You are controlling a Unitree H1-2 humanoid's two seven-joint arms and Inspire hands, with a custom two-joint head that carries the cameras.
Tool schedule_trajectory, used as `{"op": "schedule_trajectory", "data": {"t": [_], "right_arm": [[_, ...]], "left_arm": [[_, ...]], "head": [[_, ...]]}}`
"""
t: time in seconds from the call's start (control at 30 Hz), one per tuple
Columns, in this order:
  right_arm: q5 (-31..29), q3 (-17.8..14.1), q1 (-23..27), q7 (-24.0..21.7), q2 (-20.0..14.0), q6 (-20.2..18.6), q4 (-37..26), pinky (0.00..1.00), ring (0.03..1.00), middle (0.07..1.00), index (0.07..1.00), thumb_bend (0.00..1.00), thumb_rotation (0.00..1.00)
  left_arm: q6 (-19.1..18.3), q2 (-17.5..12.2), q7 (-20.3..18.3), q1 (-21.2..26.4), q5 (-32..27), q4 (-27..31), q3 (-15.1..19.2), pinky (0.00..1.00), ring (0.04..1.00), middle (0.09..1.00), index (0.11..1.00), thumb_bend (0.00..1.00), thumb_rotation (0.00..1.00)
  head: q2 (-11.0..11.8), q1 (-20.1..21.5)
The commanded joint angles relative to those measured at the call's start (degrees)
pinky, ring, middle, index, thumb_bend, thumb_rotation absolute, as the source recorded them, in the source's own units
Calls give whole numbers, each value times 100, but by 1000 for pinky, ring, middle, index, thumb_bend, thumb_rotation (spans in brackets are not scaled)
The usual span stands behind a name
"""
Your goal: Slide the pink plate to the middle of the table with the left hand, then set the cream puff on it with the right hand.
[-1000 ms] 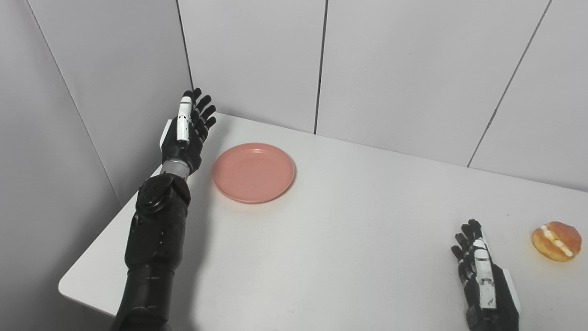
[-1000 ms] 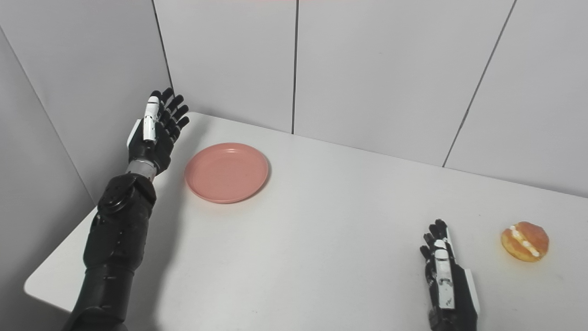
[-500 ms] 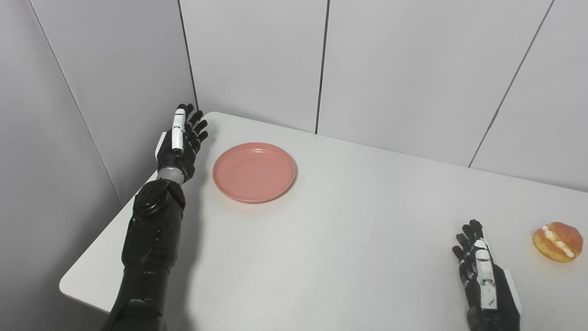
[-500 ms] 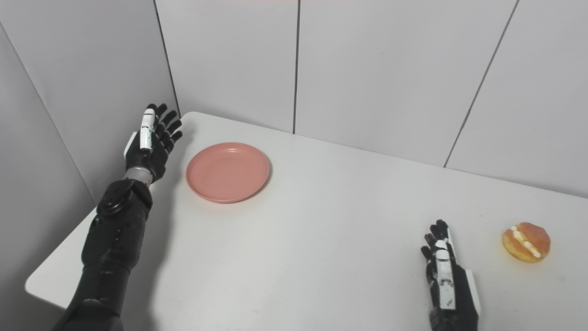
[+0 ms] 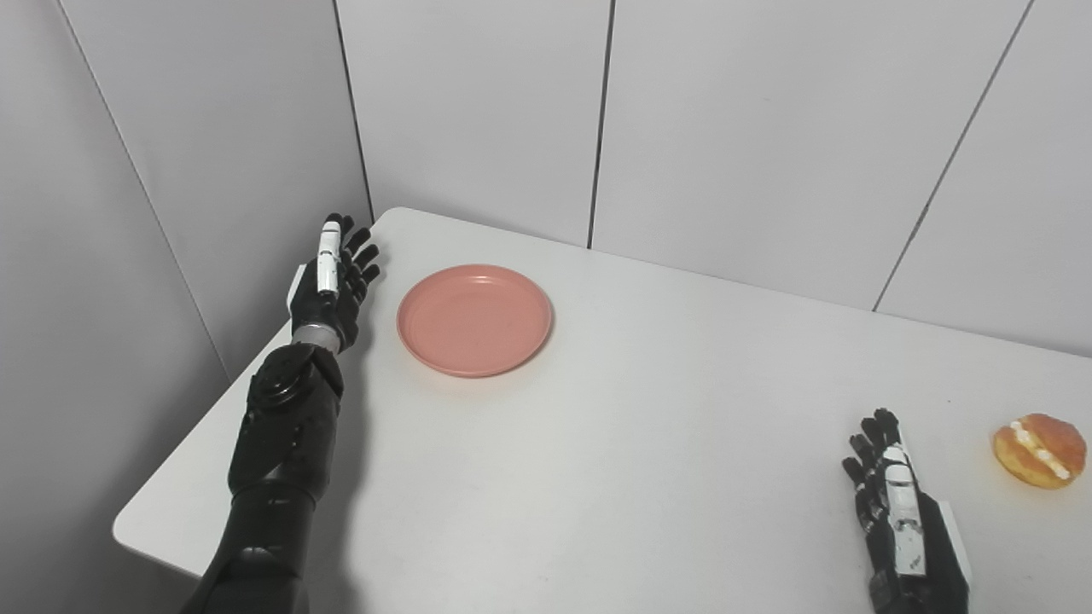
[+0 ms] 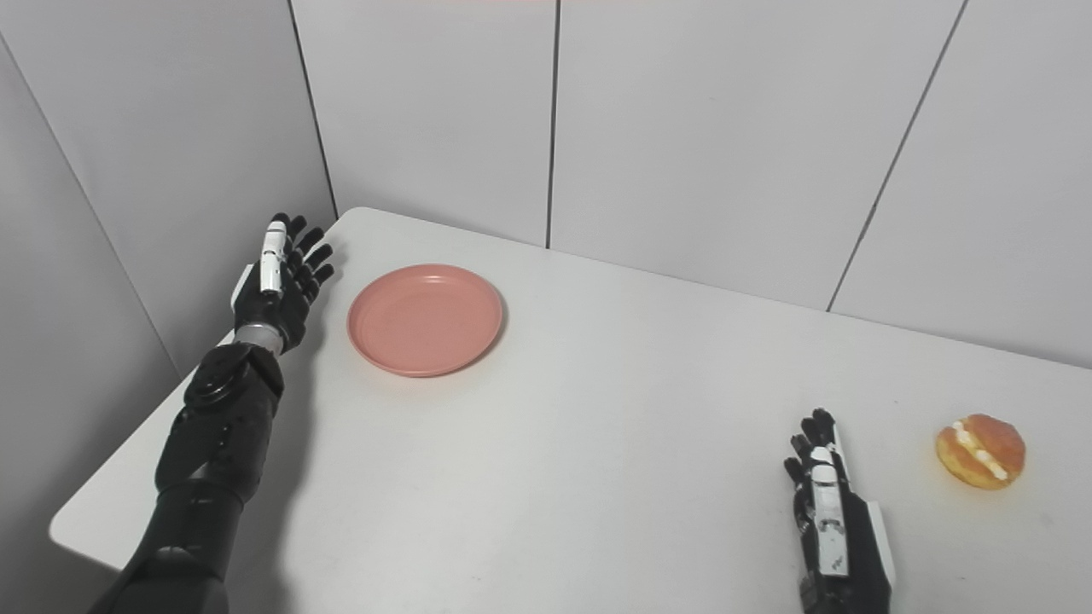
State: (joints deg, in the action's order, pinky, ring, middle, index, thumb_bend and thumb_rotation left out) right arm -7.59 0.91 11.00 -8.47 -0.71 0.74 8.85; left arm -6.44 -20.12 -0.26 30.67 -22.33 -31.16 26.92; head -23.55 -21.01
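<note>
— What is on the white table (image 5: 648, 443)?
— A pink plate (image 5: 474, 319) sits near the far left corner. The left hand (image 5: 331, 281) is just beside it, fingers apart, holding nothing.
— And the right hand (image 5: 904, 529)?
— Open too, empty, near the little cream puff (image 5: 1038, 449) at the right edge.

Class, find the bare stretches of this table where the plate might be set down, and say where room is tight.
The widest bare stretch lies between the pink plate and the right hand. The back edge beyond the cream puff is bare too. Tightest: the strip between the left hand and the plate.
</note>
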Motion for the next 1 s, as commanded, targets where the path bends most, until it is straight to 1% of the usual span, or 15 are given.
{"op": "schedule_trajectory", "data": {"t": [0.0, 0.23, 0.33, 0.6, 0.7, 0.77, 0.87, 0.97], "right_arm": [[-30, -38, -365, -9, -22, 43, 321, 1000, 1000, 1000, 1000, 112, 1000], [-41, -30, -368, -29, -38, 22, 310, 1000, 1000, 1000, 1000, 110, 1000], [-79, -36, -362, -59, -47, 24, 330, 1000, 1000, 1000, 1000, 114, 1000], [-75, -32, -361, -40, -58, 33, 339, 1000, 1000, 1000, 1000, 118, 1000], [-77, -24, -365, -53, -63, 46, 344, 1000, 1000, 1000, 1000, 126, 1000], [-63, -17, -365, -55, -67, 71, 361, 1000, 1000, 1000, 1000, 126, 1000], [-45, -15, -371, -32, -57, 75, 354, 1000, 1000, 1000, 1000, 124, 1000], [-3, -8, -378, 9, -45, 38, 321, 1000, 1000, 1000, 1000, 126, 1000]], "left_arm": [[267, -209, -68, 346, -115, -24, 63, 934, 925, 920, 915, 388, 1000], [255, -209, -196, 466, -262, -423, 72, 933, 939, 930, 918, 365, 1000], [369, -194, -279, 538, -310, -700, 66, 941, 939, 936, 924, 355, 1000], [629, -228, -537, 673, -270, -1464, -79, 949, 937, 947, 942, 380, 1000], [690, -216, -587, 723, -263, -1698, -105, 925, 918, 919, 915, 374, 1000], [730, -219, -727, 730, -284, -1821, -133, 920, 915, 914, 909, 382, 1000], [683, -209, -807, 754, -325, -1956, -113, 888, 896, 901, 894, 388, 1000], [657, -143, -849, 749, -300, -2007, -144, 882, 882, 889, 882, 397, 1000]], "head": [[-1, -4], [-46, 1], [-62, 9], [-84, 13], [-89, 24], [-92, 35], [-106, 46], [-123, 76]]}}
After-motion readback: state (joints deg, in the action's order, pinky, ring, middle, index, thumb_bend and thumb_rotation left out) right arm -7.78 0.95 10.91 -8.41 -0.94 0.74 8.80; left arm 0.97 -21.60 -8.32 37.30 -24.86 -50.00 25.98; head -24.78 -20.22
